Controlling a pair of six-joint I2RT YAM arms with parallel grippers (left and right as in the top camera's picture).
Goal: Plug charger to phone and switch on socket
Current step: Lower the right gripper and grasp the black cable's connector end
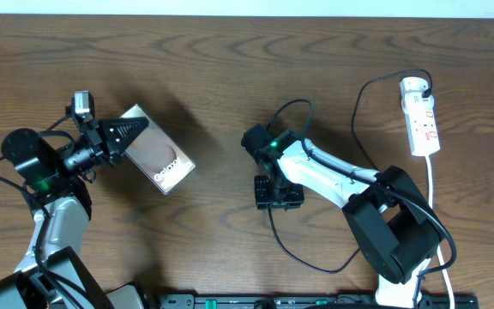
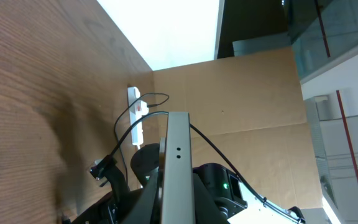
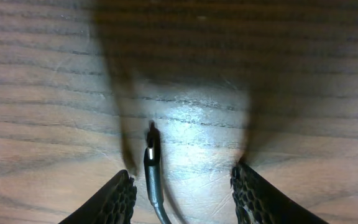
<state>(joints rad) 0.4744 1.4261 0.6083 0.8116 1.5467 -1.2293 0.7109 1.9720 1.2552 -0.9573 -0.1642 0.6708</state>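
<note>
My left gripper (image 1: 125,137) is shut on one end of the phone (image 1: 157,160), a brown-grey slab with white "Galaxy" lettering, held tilted at the table's left. In the left wrist view the phone's thin edge (image 2: 178,143) sticks up between my fingers (image 2: 178,208). My right gripper (image 1: 279,194) is open, pointing down at mid-table. The charger's small plug tip (image 3: 151,155) lies on the wood between its open fingers (image 3: 185,186), nearer the left one, untouched. The black charger cable (image 1: 278,240) loops across the table. The white socket (image 1: 420,116) lies at the far right with a black plug (image 1: 424,85) in its top end.
The socket's white cord (image 1: 431,197) runs down the right side towards the front edge. The socket also shows in the left wrist view (image 2: 135,115), with the right arm (image 2: 222,186) in front. A cardboard wall (image 2: 241,93) stands beyond the table.
</note>
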